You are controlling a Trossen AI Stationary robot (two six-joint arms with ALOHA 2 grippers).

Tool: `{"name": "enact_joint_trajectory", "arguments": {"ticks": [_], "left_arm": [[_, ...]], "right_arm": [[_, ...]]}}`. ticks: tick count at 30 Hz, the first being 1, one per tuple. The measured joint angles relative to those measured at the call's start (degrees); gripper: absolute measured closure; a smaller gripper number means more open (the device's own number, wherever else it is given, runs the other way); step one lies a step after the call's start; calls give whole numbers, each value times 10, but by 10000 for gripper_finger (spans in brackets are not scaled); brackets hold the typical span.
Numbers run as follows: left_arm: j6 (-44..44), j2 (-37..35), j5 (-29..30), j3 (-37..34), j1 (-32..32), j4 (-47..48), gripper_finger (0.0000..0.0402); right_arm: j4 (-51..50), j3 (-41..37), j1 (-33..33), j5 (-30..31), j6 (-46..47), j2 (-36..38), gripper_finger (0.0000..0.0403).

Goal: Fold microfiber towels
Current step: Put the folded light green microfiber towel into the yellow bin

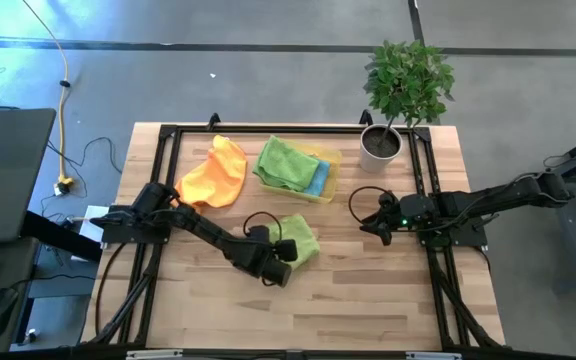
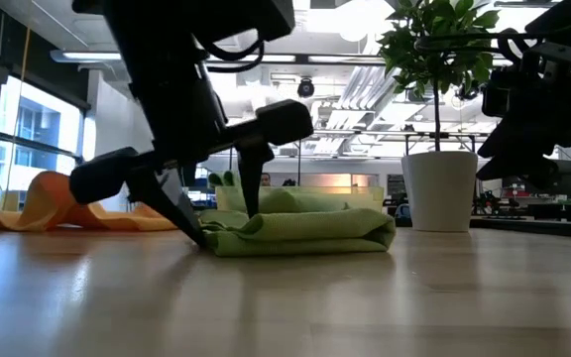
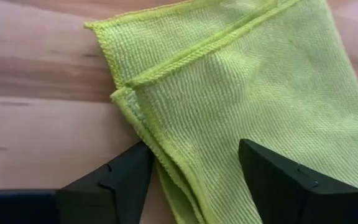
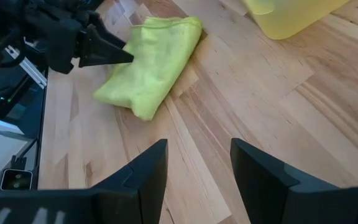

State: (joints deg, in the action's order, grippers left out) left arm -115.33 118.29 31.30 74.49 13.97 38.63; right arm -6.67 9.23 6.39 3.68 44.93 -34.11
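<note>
Left gripper [image 1: 286, 262]: stood at the folded green towel's near edge, low over the table; fingers [image 3: 114, 180] spread apart, straddling the towel's folded edge, clamped on nothing.
Folded towel [image 1: 298, 237]: light green, lay in layers on the table [image 1: 368, 300] near its middle, in front of the tray; stitched hems stacked at one corner in the left wrist view [image 3: 241, 93]; seen as a low flat bundle in the low view [image 2: 300, 233].
Right gripper [image 1: 376, 228]: hovered off the table on the right side, well apart from the folded towel, just in front of the plant pot; fingers [image 4: 145, 171] held apart, empty.
Orange towel [image 1: 218, 175]: lay rumpled and unfolded toward the back left of the table, beside the tray.
Tray [image 1: 330, 160]: shallow, yellow, at the back centre; held another green towel [image 1: 286, 163] on top, with a blue towel [image 1: 318, 178] showing at its right edge.
Plant [image 1: 406, 80]: stood in a white pot at the back right corner.
</note>
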Motion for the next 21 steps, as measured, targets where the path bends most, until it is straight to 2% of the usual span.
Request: {"name": "enact_joint_trajectory", "arguments": {"ticks": [3,13,17,21], "left_arm": [[27,4,-13,0,-8,-6,206],[93,5,-13,-1,-15,-16,360],[152,-11,-25,-3,-20,-24,393],[238,-39,-37,-3,-36,-35,396]], "right_arm": [[-2,0,0,0,0,0,236],[-4,0,0,0,0,0,236],[-4,0,0,0,0,0,236],[-4,0,0,0,0,0,236]]}}
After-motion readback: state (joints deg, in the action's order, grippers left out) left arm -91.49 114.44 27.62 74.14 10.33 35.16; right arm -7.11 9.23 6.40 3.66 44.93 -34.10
